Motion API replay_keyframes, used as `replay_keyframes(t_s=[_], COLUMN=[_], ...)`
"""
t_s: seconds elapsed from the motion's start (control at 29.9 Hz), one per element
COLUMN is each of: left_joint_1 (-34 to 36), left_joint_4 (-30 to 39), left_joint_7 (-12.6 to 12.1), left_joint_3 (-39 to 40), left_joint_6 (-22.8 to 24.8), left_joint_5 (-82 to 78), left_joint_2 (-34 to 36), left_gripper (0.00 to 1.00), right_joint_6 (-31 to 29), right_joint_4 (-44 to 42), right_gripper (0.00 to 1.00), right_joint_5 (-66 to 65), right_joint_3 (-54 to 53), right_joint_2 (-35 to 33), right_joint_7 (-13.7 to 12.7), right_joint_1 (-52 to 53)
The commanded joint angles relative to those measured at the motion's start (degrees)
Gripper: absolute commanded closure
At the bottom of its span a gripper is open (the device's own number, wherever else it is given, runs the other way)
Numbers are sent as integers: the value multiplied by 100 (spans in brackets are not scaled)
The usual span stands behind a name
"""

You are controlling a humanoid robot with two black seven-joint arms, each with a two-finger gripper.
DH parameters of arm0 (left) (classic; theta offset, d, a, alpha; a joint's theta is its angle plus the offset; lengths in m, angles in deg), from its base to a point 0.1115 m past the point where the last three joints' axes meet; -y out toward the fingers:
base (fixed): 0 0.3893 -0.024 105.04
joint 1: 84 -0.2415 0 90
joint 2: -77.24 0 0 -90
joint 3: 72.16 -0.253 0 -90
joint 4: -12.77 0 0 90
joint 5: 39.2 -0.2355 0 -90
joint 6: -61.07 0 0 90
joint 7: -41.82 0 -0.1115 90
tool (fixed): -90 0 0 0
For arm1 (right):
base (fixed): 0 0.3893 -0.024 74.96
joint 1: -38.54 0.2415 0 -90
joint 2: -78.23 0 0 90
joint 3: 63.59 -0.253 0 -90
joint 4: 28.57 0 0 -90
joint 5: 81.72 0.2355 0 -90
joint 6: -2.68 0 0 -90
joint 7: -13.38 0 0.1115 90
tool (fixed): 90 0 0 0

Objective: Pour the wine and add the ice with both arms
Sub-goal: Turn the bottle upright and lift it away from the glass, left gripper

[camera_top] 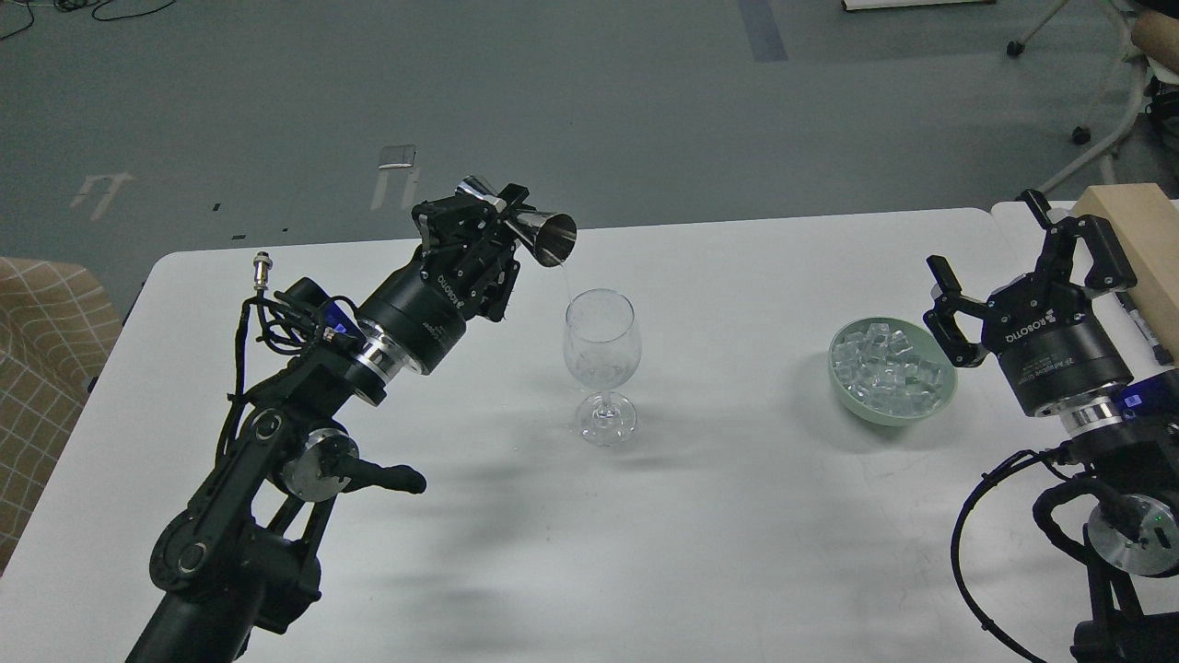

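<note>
A clear stemmed wine glass (601, 354) stands upright mid-table. My left gripper (493, 221) is shut on a steel jigger (530, 226), held tipped on its side above and left of the glass rim, mouth facing right; a thin stream of liquid falls from its lip toward the glass. The ice (886, 368), several small clear cubes, fills a pale green bowl (861, 412) at the right. My right gripper (999, 262) is open and empty, just right of the bowl, above the table.
The white table (718, 534) ends at its far edge behind the glass. A light wooden block (1138, 230) stands at the far right behind my right gripper. A checked chair (37, 368) sits off the table's left.
</note>
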Motion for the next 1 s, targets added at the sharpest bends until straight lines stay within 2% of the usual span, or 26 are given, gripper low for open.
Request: replay_keyframes(t_s=[0.0,0.3,0.57,0.7,0.9,0.97], left_joint_1=[-20,-11,-3,85,103,103], left_joint_4=[81,142,169,204,292,301], left_joint_7=[0,17,272,474,527,632], left_joint_3=[-16,-25,-43,-420,-429,-438], left_joint_6=[18,18,18,9,9,1], left_joint_5=[-2,-283,-758,-837,-1091,-1302], left_joint_2=[15,-12,-20,6,-3,6], left_gripper=[88,88,88,88,88,88], right_joint_6=[0,0,0,0,0,0], right_joint_4=[1,-17,-34,-34,-43,-34], right_gripper=[0,0,0,0,0,0], right_joint_5=[-1,-1,-1,-1,-1,-1], right_joint_3=[-1,-1,-1,-1,-1,-1], right_joint_2=[0,0,0,0,0,0], right_joint_7=[0,0,0,0,0,0], right_joint_1=[-9,0,0,0,0,0])
